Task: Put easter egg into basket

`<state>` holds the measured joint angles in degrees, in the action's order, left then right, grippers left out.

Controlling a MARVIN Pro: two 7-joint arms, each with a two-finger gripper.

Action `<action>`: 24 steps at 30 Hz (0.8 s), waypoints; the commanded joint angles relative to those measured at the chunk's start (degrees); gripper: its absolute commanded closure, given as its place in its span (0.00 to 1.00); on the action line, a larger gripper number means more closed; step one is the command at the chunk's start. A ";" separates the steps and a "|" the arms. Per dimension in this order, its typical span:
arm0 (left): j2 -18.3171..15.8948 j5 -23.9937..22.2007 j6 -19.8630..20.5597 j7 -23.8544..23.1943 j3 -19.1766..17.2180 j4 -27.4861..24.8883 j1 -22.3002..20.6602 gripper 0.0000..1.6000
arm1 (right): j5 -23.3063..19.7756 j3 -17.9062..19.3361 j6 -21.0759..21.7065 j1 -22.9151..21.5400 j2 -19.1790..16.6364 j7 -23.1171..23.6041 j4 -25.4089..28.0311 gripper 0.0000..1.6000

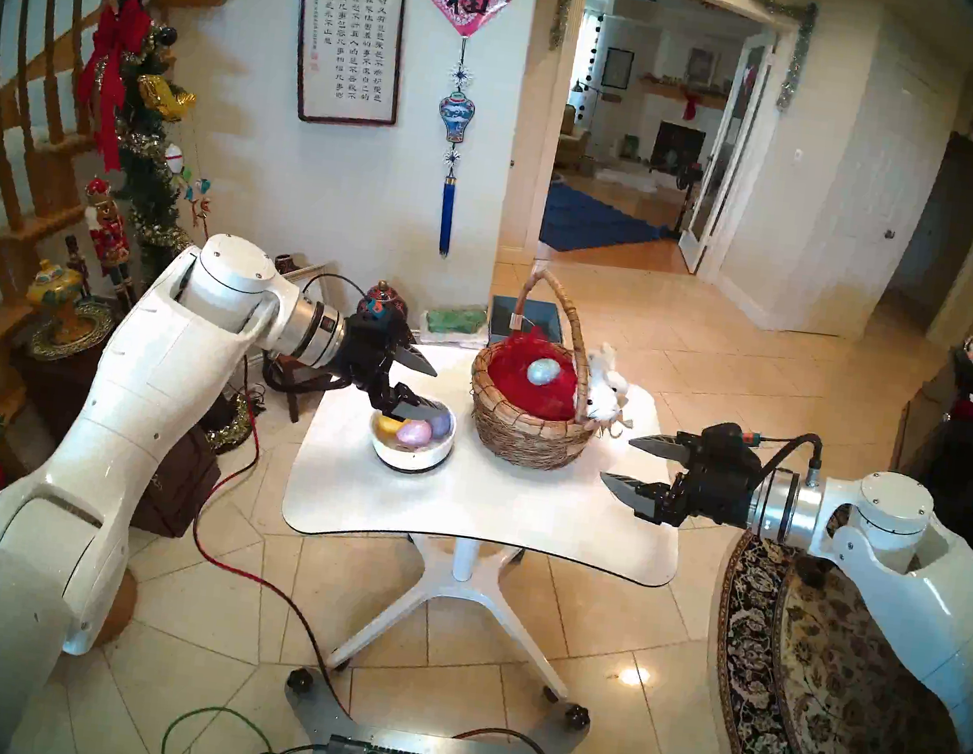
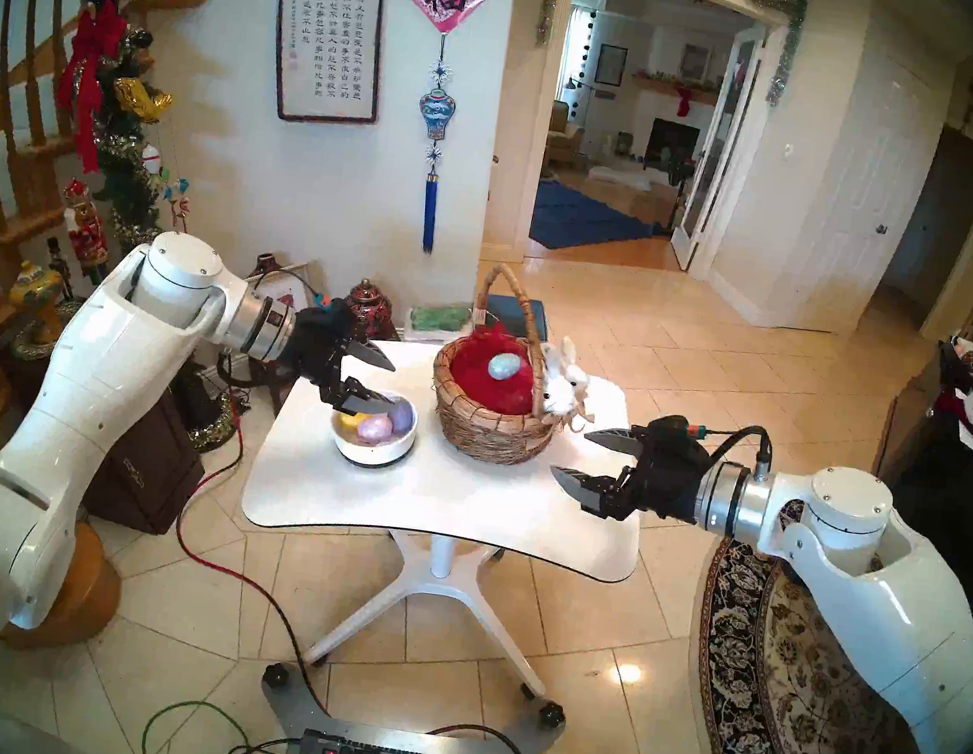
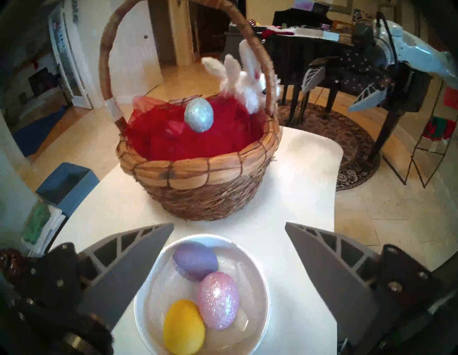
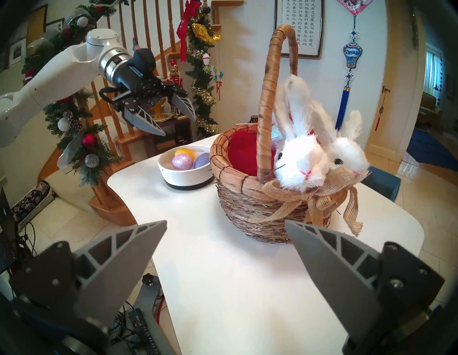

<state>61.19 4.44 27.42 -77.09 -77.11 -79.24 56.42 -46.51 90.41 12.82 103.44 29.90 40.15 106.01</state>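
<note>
We see the basket [image 1: 530, 427] standing upright on the white table [image 1: 474, 506], a silver-blue glitter egg [image 1: 544, 372] lying on its red tissue lining. Just beside it, a white bowl [image 1: 412, 453] holds yellow, pink and purple eggs. The left gripper [image 1: 419, 382] hangs above the bowl, jaws spread wide and empty. The right gripper [image 1: 632, 464], also wide open and empty, hovers near the basket's bunny side.

A glittery silver-blue egg [image 3: 199, 114] rests on red tissue inside the upright woven basket [image 3: 198, 173] on the white table [image 1: 479, 513]; purple [image 3: 195, 260], pink [image 3: 218, 300] and yellow [image 3: 184, 326] eggs lie beside it in a white bowl [image 3: 260, 285].
</note>
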 commanded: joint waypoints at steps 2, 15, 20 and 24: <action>-0.80 0.47 6.30 5.35 -3.74 -7.87 6.18 0.00 | -0.10 0.44 -0.10 -0.19 -0.10 -0.06 0.02 0.00; -0.97 2.68 13.25 12.74 -6.46 -18.39 13.62 0.00 | -0.12 0.50 -0.11 -0.13 -0.10 -0.07 0.04 0.00; -1.07 3.76 15.04 14.86 -6.82 -22.29 16.75 0.00 | -0.14 0.54 -0.12 -0.09 -0.11 -0.08 0.06 0.00; -1.18 3.81 16.39 14.70 -6.54 -22.90 17.51 0.00 | -0.15 0.57 -0.13 -0.06 -0.11 -0.09 0.07 0.00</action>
<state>59.87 8.38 42.09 -62.63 -83.29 -99.51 71.52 -46.52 90.42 12.82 103.45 29.89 40.14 106.02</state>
